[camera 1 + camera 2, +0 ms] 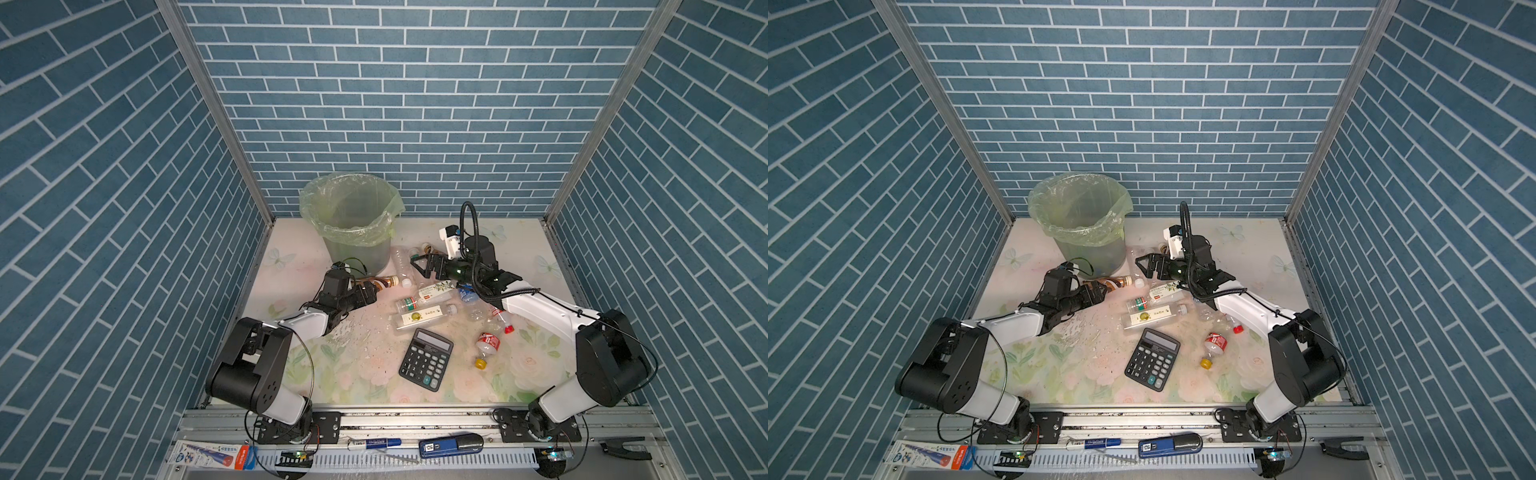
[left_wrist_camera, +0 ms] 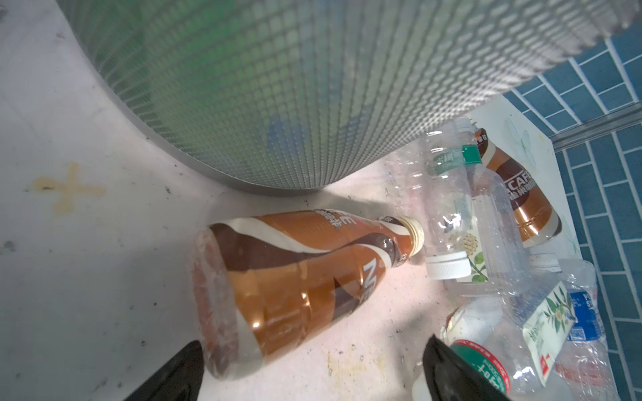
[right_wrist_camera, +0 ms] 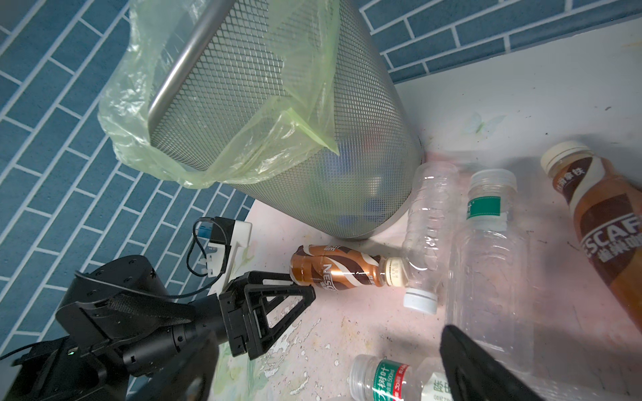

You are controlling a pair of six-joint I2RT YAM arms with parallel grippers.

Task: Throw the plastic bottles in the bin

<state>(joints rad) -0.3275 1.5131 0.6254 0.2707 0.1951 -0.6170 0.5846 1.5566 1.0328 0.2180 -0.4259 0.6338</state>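
Plastic bottles (image 1: 419, 316), clear or glossy brown, lie by the mesh bin (image 1: 361, 249), left fingers (image 2: 173, 375) and right fingers (image 3: 486, 364) apart.

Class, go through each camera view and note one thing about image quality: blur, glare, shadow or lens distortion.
In both top views all is sharp, but the wide lens splays the brick walls outward; in the left wrist view the bin mesh is blurred up close and the brown bottle shows small glints; in the right wrist view the right fingertip is a dark blur.
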